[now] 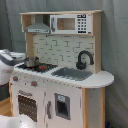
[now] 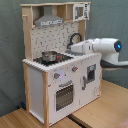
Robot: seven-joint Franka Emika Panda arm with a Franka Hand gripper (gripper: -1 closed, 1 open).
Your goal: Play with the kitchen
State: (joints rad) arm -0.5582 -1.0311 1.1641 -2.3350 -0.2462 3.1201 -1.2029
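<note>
Pale wooden surface [image 2: 102, 112] noted across the foreground of the second exterior view, with the kitchen [image 2: 55, 70] standing on it. Saw a grey curtain [image 1: 115, 45] closing off the back in both exterior views.

Found the arm [image 2: 102, 46] reaching in level from the second exterior view's right, white, with a blue light near its far end, its narrow tip carrying the jaws at about countertop height. Could not tell how wide the jaws stood, nor whether they touched anything. In the first exterior view caught only a white stretch of the arm [image 1: 7, 62] at the first exterior view's left edge, jaws hidden.

Nearest, below the jaws: made out the white front of the kitchen with two knobs [image 2: 56, 76] and, lower and toward the second exterior view's left, the oven door [image 2: 64, 95]. Same oven door [image 1: 27, 105] seen in the first exterior view.

Level with the jaws, just to the second exterior view's left: noted a small metal pot [image 2: 49, 56] sitting on the stovetop [image 2: 60, 60]. In the first exterior view placed the pot [image 1: 31, 61] close beside the arm.

Behind the jaws: picked out the black faucet [image 2: 75, 37] curving up against the tiled back wall. In the first exterior view found the faucet [image 1: 84, 59] standing behind the sink [image 1: 72, 74].

Farthest, well above the jaws: spotted the grey hood [image 2: 49, 21] over the pot and the microwave [image 2: 80, 11] beside it under the top shelf.
</note>
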